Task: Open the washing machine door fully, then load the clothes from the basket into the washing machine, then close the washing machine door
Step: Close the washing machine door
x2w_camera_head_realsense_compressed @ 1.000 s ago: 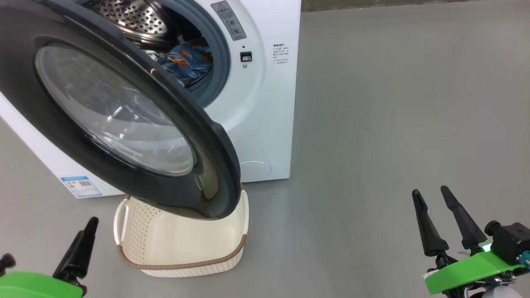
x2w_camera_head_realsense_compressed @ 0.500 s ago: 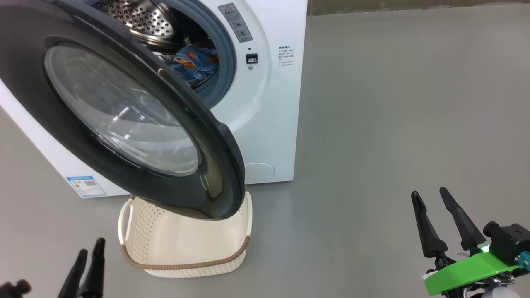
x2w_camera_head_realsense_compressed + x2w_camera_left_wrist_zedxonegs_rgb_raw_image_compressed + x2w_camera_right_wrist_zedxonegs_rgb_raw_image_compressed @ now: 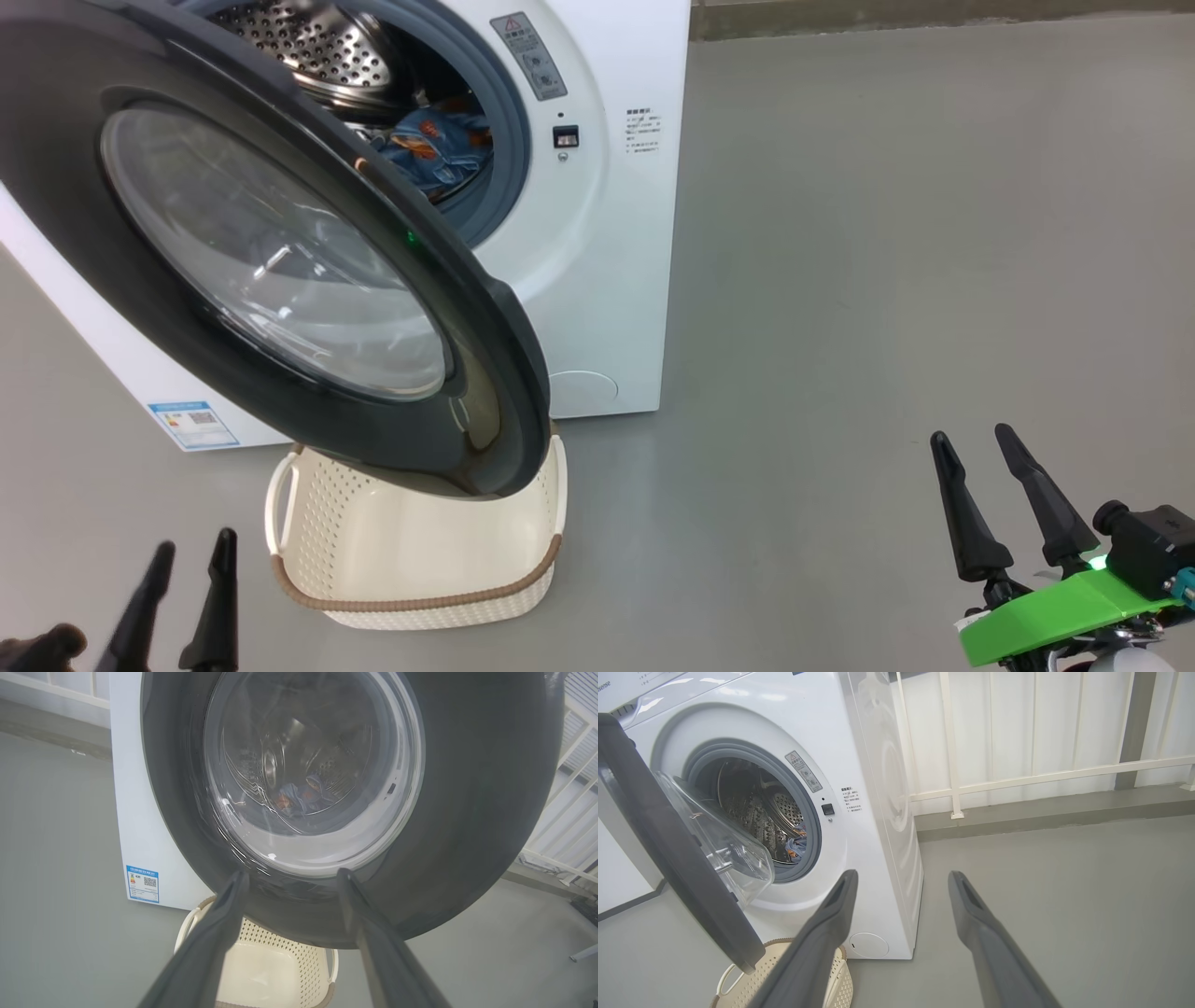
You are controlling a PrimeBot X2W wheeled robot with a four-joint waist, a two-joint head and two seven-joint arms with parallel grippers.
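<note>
You have the glossy, black-rimmed washing machine door swung open, its bulging clear glass bowl hanging over the perforated cream basket. The basket sits on the floor just before the white washing machine. Crumpled blue-and-orange clothes lie in the perforated steel drum. Your left gripper and right gripper both stand open and empty, tapered dark fingers spread.

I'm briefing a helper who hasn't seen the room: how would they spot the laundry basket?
Find the big white washing machine with its black-rimmed round door swung open. On the grey floor, just below that door's lower edge, sits the basket. It is cream with perforated sides and a brown woven-look rim, unlike the smooth white machine behind it.
</note>
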